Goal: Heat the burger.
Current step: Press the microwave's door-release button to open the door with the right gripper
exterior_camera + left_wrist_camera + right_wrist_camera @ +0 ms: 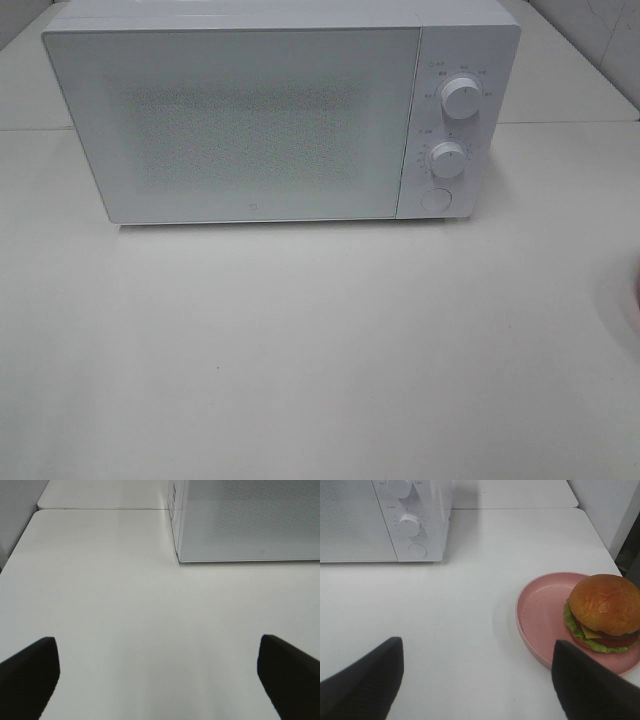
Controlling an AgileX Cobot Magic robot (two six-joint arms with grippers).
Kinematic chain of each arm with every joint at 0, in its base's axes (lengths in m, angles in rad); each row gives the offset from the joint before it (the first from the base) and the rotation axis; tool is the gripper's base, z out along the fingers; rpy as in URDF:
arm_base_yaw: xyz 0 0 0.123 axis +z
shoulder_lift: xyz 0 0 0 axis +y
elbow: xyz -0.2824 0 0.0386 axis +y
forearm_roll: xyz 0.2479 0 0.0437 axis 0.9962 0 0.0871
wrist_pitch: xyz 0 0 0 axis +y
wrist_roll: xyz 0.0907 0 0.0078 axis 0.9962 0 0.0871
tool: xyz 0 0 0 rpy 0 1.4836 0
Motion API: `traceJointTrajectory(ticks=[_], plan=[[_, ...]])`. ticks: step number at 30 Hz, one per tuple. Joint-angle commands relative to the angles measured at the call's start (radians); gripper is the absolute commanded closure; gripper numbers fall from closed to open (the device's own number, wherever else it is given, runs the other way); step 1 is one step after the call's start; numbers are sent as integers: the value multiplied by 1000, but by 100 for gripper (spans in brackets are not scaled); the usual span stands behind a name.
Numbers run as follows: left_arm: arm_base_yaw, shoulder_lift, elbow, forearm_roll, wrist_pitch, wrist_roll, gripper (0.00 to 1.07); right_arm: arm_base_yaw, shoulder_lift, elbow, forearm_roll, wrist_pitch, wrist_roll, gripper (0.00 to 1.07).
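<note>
Two white tabletops butted into one pale, matte surface (pixel 320 350), seam (pixel 100 509) meeting the side of the microwave (pixel 235 120). Far left, grey wall (pixel 12 510) just past the surface edge. Left jaws spread wide above bare surface, dark fingertips (pixel 27 677) well apart, gripping nothing.

Centre back: white microwave on the surface, door (pixel 240 125) shut, speckled window panel across it. On its right-hand strip, upper knob (pixel 461 97), lower knob (pixel 448 159) and round button (pixel 434 199), stacked top to bottom. In front, plain white surface.

Further right, well apart from the microwave: pink plate (pixel 540 615) flat on the surface. Burger (pixel 605 605) on the plate, off-centre toward the side away from the microwave, upright, domed bun on top, lettuce, cheese and a red slice showing underneath. Right jaws open, fingers (pixel 365 685) wide apart, near the plate, holding nothing.

Far right, pale tiled wall (pixel 600 30) behind the surface's corner.
</note>
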Motion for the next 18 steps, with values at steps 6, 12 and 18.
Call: traceJointTrajectory(ticks=[6, 12, 18], plan=[[-5, -17, 1, 0, -7, -7, 2, -3, -21, 3, 0, -7, -13, 31], [-5, -17, 1, 0, -7, -7, 2, -3, -21, 3, 0, -7, -13, 31], [-5, -17, 1, 0, -7, -6, 2, -3, -21, 3, 0, -8, -13, 31]])
